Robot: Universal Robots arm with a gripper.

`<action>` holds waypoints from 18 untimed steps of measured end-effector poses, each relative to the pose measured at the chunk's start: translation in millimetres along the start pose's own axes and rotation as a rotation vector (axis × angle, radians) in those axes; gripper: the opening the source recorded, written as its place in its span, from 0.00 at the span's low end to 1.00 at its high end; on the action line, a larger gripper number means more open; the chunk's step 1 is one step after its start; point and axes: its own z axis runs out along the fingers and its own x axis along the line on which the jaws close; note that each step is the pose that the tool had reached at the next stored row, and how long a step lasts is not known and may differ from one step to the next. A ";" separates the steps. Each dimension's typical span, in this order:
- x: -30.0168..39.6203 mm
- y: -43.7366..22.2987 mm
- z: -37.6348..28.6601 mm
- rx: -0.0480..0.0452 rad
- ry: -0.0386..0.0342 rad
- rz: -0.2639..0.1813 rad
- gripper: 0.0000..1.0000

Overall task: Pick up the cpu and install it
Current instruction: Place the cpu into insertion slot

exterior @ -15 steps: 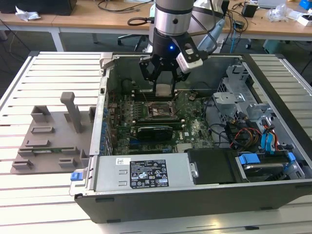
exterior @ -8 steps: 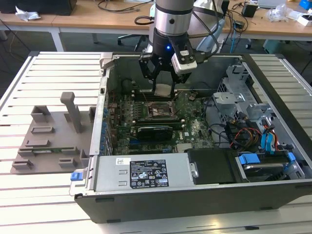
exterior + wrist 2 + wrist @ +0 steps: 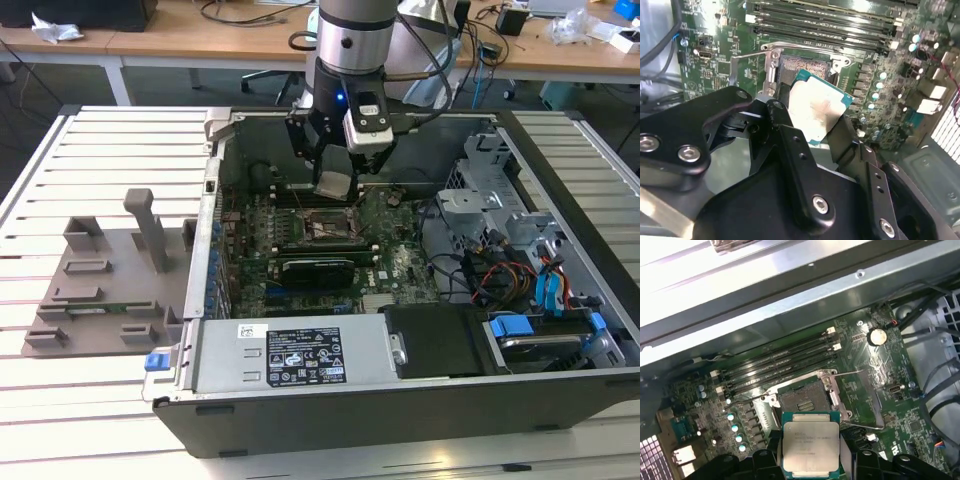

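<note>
I see the gripper (image 3: 333, 178) clamped on the cpu (image 3: 333, 186), its fingers (image 3: 782, 125) closed only as far as two opposite edges of the chip allow. In the first wrist view the metal top faces the camera. The chip hangs above the socket (image 3: 322, 228), apart from it, inside the open computer case (image 3: 400, 410). The socket lies uncovered on the motherboard (image 3: 395, 265), with memory sticks (image 3: 780, 365) just beside it and a long black card (image 3: 318, 266) on its other side. Well away from the socket, outside the case, a grey tray (image 3: 100, 290) sits on the slatted table (image 3: 110, 140).
</note>
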 end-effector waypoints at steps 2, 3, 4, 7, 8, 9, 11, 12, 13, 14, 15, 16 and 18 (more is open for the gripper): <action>0.0 0.0 0.0 -0.0003 0.0002 0.030 0.55; 0.0 0.0 0.0 -0.0003 0.0003 0.043 0.55; 0.0 0.0 0.1 -0.0006 0.0003 0.055 0.55; 0.0 0.0 0.1 -0.0011 0.0006 0.103 0.55; 0.0 0.0 0.2 -0.0013 0.0008 0.123 0.55; 0.0 0.0 0.2 -0.0014 0.0008 0.133 0.55; 0.0 0.0 0.2 -0.0018 0.0011 0.176 0.55; 0.0 0.0 0.2 -0.0020 0.0012 0.192 0.55; 0.0 0.0 0.3 -0.0022 0.0012 0.203 0.55; 0.0 0.0 0.3 -0.0023 0.0013 0.215 0.55; 0.0 0.0 0.3 -0.0024 0.0014 0.228 0.55; 0.0 0.0 0.3 -0.0026 0.0015 0.247 0.55; 0.0 0.0 0.4 -0.0030 0.0017 0.282 0.55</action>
